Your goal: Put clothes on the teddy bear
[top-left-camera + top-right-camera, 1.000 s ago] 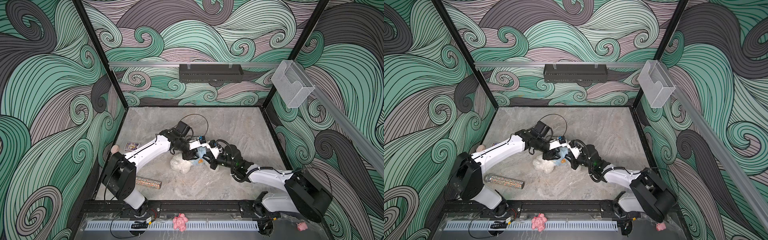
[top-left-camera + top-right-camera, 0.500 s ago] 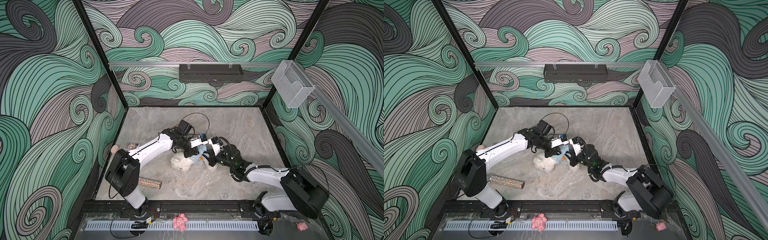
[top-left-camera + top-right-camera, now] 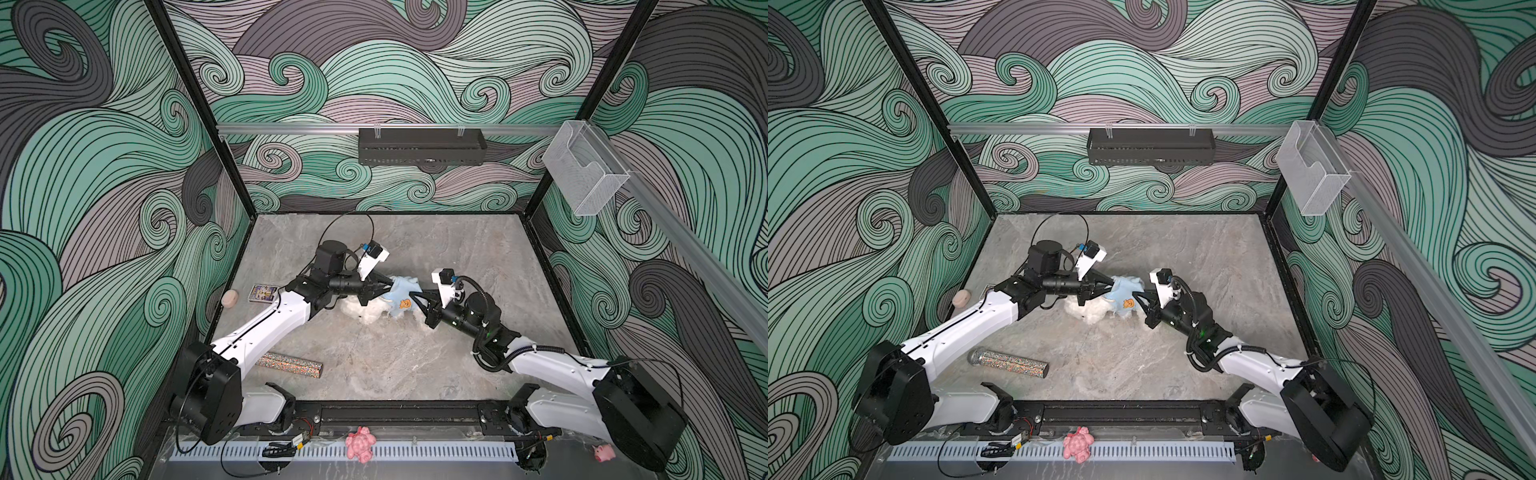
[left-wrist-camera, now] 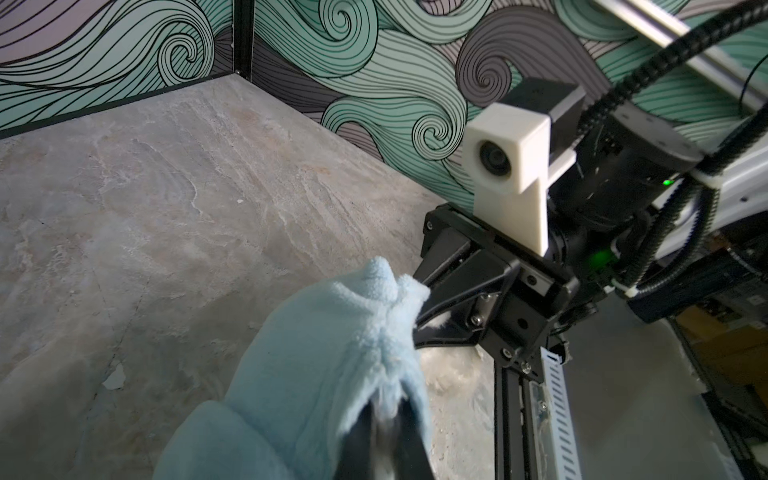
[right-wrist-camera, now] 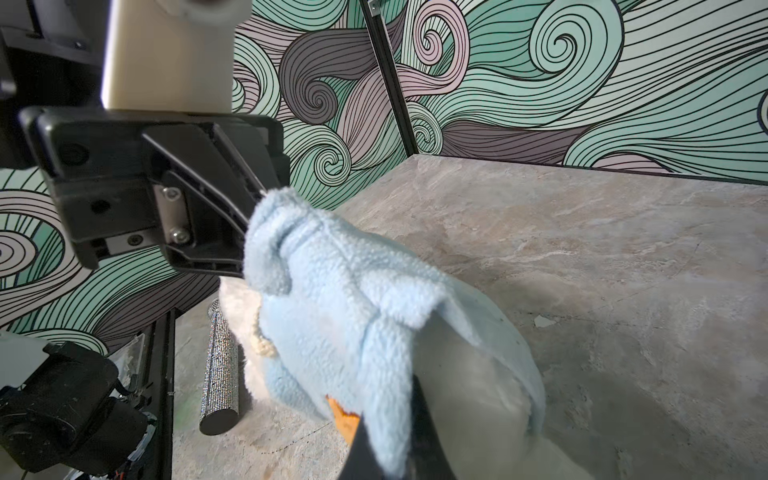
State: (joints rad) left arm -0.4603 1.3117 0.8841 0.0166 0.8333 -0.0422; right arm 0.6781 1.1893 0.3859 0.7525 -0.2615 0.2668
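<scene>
The left gripper [image 4: 384, 419] is pressed together on one edge of the light blue fleece garment [image 4: 324, 357], and its tips are half buried in the fabric. The right gripper [image 5: 390, 449], cut off by the frame, pinches the opposite edge. The fluffy white plush teddy bear [image 3: 365, 312] lies mid-table between the arms. Its face cannot be made out, and the garment covers one end of it.

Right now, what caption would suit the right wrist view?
The left gripper and right gripper pinch a light-blue fleece garment over the teddy bear.
</scene>
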